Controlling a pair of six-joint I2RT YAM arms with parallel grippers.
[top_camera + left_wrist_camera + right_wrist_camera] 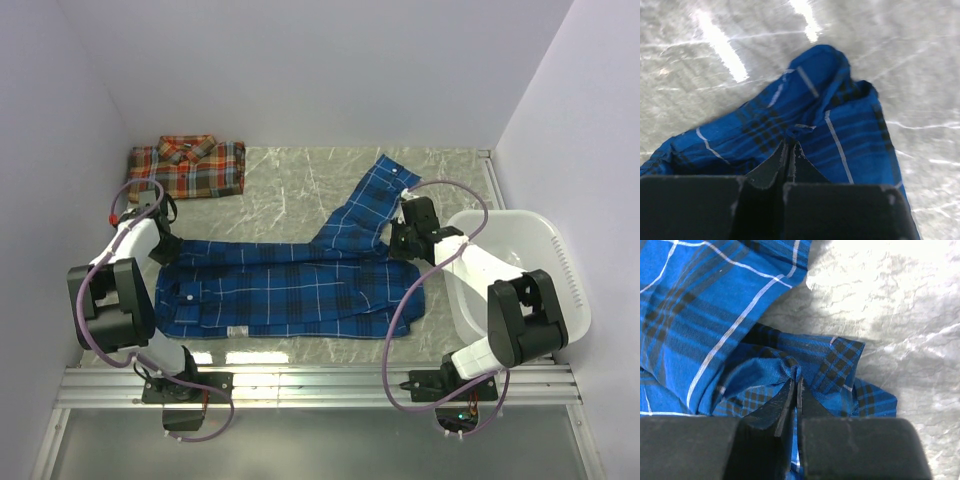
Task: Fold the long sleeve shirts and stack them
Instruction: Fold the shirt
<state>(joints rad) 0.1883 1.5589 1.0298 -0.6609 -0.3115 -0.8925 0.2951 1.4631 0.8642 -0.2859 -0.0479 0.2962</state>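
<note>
The royal blue plaid long sleeve shirt (290, 285) lies spread across the middle of the table, with one sleeve (375, 190) running toward the back right. My left gripper (168, 243) is at the shirt's left edge, jaws shut on a pinch of blue cloth (840, 125) at their tips (791, 142). My right gripper (398, 240) is at the shirt's right side near the base of that sleeve. Its jaws (796, 380) stand almost together, with bunched blue fabric (700, 305) caught at the tips. The red-orange plaid shirt (187, 168) lies folded at the back left.
A white plastic basket (555, 270) stands at the right edge of the table, close behind my right arm. White walls close in the back and both sides. A metal rail (320, 385) runs along the near edge.
</note>
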